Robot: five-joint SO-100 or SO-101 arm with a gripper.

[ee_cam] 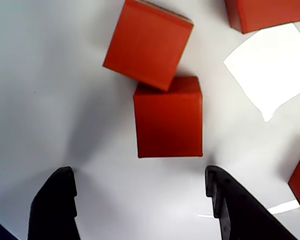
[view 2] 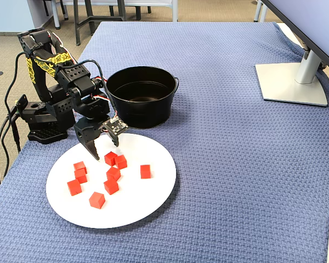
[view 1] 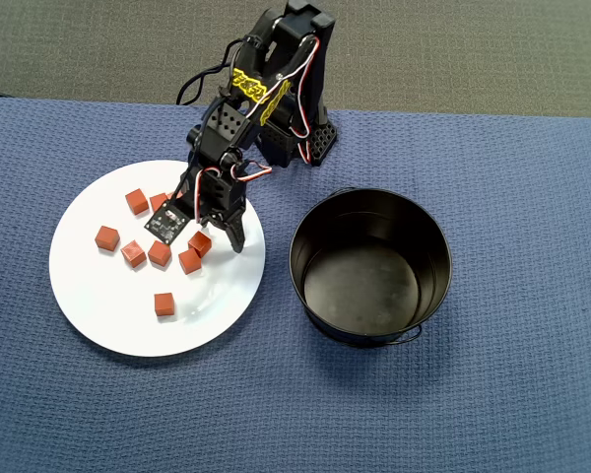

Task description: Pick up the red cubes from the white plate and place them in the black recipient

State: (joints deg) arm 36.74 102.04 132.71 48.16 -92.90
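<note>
The gripper [ee_cam: 140, 200] hangs low over the plate [view 1: 98, 315], and its jaws are spread apart with nothing between them. In the wrist view, one cube [ee_cam: 168, 117] sits just ahead of the two black fingertips [ee_cam: 55, 200], lined up with the gap. A second cube [ee_cam: 149, 44] touches its far corner and sits turned at an angle.

The other cubes lie spread over the plate; the overhead view shows about eight, one partly hidden under the arm. One sits alone [view 1: 164, 304] near the plate's front edge. The pot [view 1: 370, 264] stands just beside the plate, to the right in the overhead view, and it looks empty.

The step now seems to be grabbing the near cube. To do it well, the gripper should move forward and down until the cube sits fully between the fingers, then close on its flat sides. It should go slowly, because a fingertip could bump the cube behind it or push both along the smooth plate. The grip should feel snug before lifting. Then the arm must rise high enough to clear the pot's tall wall.
</note>
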